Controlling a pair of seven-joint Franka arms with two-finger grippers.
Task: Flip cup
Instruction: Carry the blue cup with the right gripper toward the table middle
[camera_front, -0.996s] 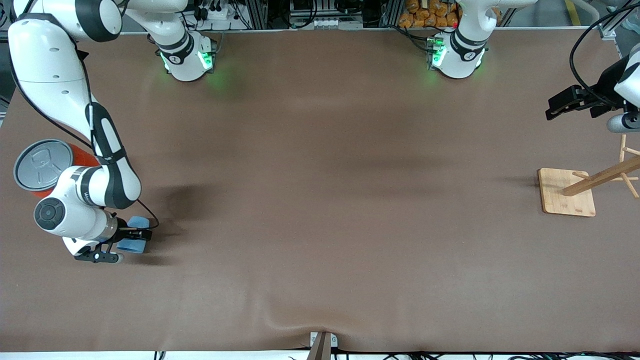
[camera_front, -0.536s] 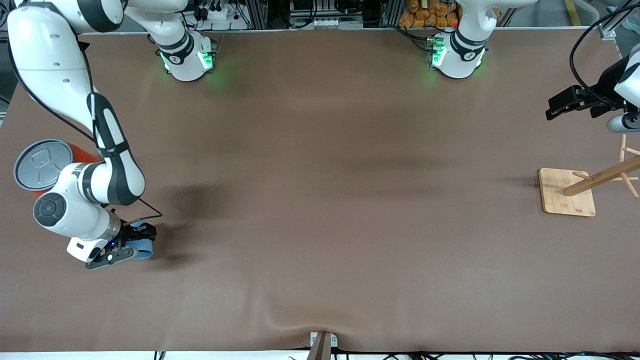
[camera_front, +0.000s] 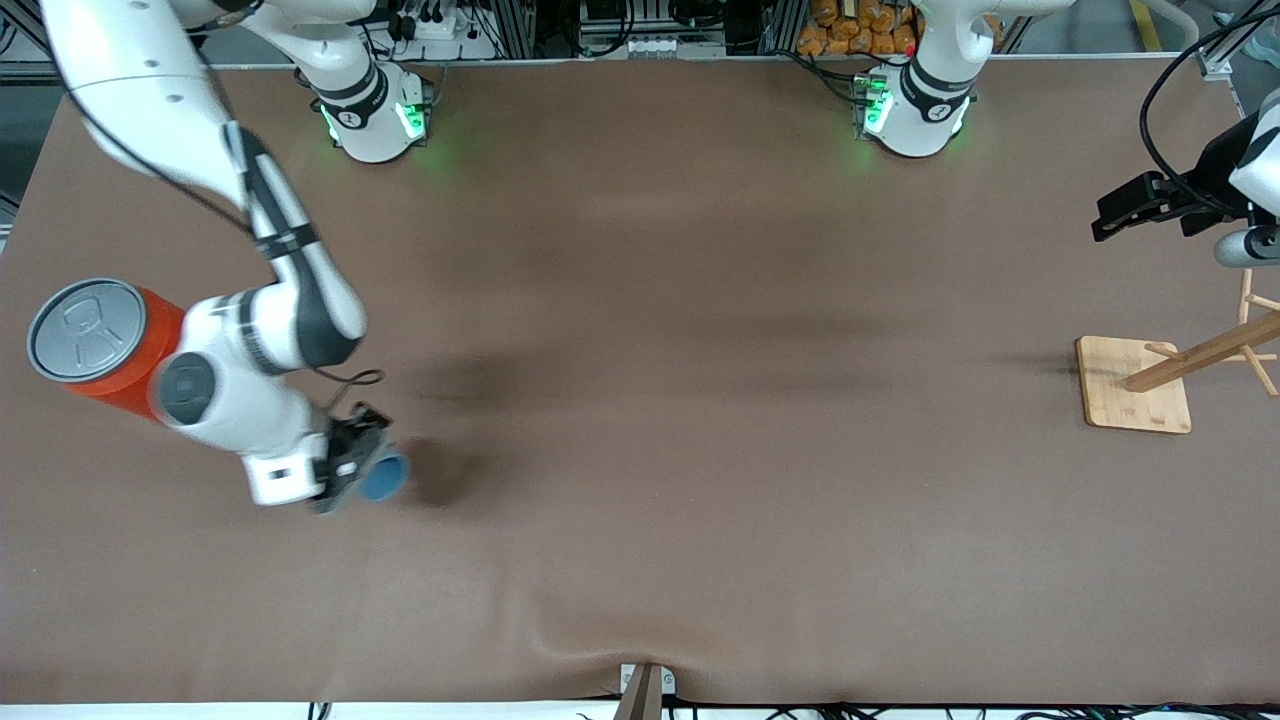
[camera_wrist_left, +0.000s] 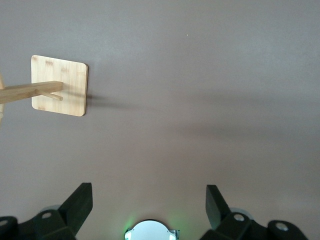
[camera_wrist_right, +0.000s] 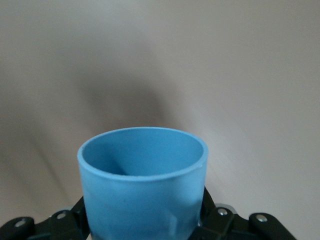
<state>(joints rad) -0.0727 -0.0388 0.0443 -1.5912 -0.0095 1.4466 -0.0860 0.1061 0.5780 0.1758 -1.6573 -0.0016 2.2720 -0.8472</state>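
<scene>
My right gripper (camera_front: 352, 462) is shut on the light-blue cup (camera_front: 383, 477) and holds it above the table at the right arm's end, tilted with its open mouth turned toward the wrist. The right wrist view shows the cup (camera_wrist_right: 142, 185) filling the space between the black fingers (camera_wrist_right: 212, 212), its hollow inside visible. My left gripper (camera_front: 1135, 205) waits up in the air over the table's edge at the left arm's end. It stands open with nothing between its fingertips (camera_wrist_left: 80, 197).
A large orange can (camera_front: 100, 338) with a grey pull-tab lid stands close to the right arm's forearm. A wooden rack on a square bamboo base (camera_front: 1135, 385) stands at the left arm's end; the base (camera_wrist_left: 59, 86) also shows in the left wrist view.
The right arm has lifted the cup off the table, carried it toward the table's middle and turned it so its mouth now shows. The left arm has not moved.
</scene>
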